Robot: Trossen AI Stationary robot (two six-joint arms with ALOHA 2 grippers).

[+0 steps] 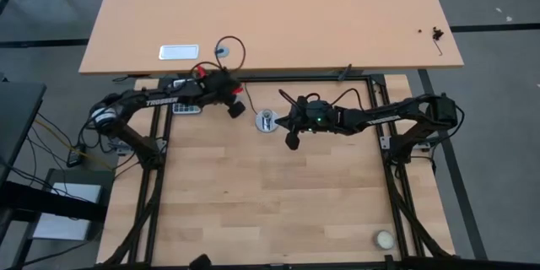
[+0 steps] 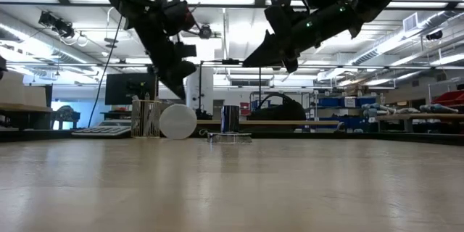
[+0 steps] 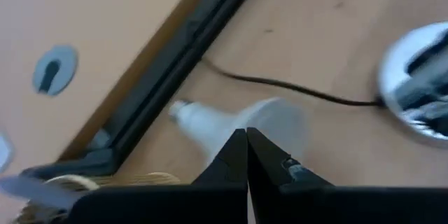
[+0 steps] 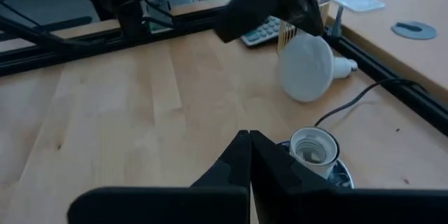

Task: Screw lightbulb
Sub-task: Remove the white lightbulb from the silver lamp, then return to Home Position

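Observation:
The white lightbulb (image 4: 306,68) lies on its side by the table's far edge, its grey screw base (image 3: 179,110) pointing toward the black frame rail. In the low view the lightbulb (image 2: 177,121) shows as a white disc. The silver socket disc (image 1: 267,121) with its upright centre (image 4: 314,149) stands just right of it. My left gripper (image 3: 246,133) hangs shut above the bulb, clear of it. My right gripper (image 4: 249,134) is shut too and hovers just near of the socket, touching nothing.
A black cable (image 3: 280,84) runs from the socket across the wood. A keypad (image 4: 262,31) and a cup of sticks (image 2: 145,118) stand at the far left. A cream round thing lies at the near right corner. A second table (image 1: 337,17) stands beyond.

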